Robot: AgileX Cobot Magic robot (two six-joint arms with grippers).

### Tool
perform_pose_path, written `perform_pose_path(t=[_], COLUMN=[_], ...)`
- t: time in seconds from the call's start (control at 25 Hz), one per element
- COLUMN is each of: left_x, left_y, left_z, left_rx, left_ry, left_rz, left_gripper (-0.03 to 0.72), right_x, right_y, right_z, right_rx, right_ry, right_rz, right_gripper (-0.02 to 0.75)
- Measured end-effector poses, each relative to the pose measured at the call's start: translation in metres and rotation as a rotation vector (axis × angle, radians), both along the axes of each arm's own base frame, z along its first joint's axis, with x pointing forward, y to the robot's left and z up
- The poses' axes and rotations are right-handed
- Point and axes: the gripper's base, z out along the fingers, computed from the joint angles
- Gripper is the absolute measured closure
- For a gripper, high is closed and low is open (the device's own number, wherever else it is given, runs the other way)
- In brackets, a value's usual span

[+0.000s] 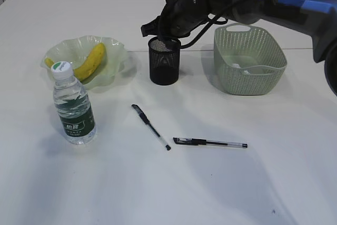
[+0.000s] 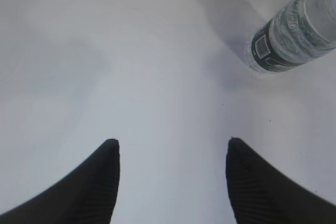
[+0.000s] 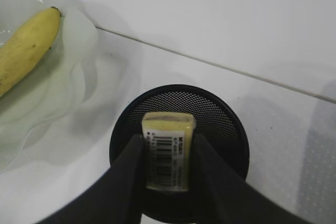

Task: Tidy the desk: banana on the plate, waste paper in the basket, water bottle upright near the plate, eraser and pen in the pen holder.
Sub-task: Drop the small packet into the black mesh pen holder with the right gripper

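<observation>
Right claw (image 3: 168, 156) pinches eraser (image 3: 168, 150) over pen holder (image 3: 231, 140); left claw (image 2: 173, 153) wide apart, empty; fingertips cropped.

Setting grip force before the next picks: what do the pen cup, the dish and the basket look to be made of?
Pen cup: black metal mesh, matte, going by the fine see-through weave. Dish: translucent pale-green plastic or perhaps glass, glossy, with a wavy rim. Basket: sage-green moulded plastic, matte, with a woven-look pattern of holes.
</observation>
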Motion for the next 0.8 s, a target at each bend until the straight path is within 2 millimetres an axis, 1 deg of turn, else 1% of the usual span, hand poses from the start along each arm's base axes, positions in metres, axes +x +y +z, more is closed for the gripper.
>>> perform_pose_path(t=[0.12,0.24,0.56,0.68,0.8], left_x=[0.0000,0.0000,0.0000,0.0000,0.0000], left_y=[0.0000,0.0000,0.0000,0.0000,0.0000], left_z=[0.0000,0.0000,0.0000,0.0000,0.0000], left_rx=[0.000,0.000,0.000,0.000,0.000], left_ry=[0.000,0.000,0.000,0.000,0.000], left_rz=[0.000,0.000,0.000,0.000,0.000], left_gripper=[0.241,0.241,0.241,0.241,0.241], right_x=[0.0004,0.0010,0.0012,-0.0012,-0.0078], right_y=[0.0001,0.0005,0.0007,-0.0010,-0.0044], right_z=[-0.0018,-0.0011,-0.0008,-0.0025,0.0043], right_rx=[-0.002,0.003,0.007,0.000,-0.013], right_ry=[0.001,-0.009,-0.012,0.028,0.087], right_rz=[0.001,0.002,0.000,-0.017,-0.036], right_gripper=[0.498,0.463,0.432,0.431,0.430])
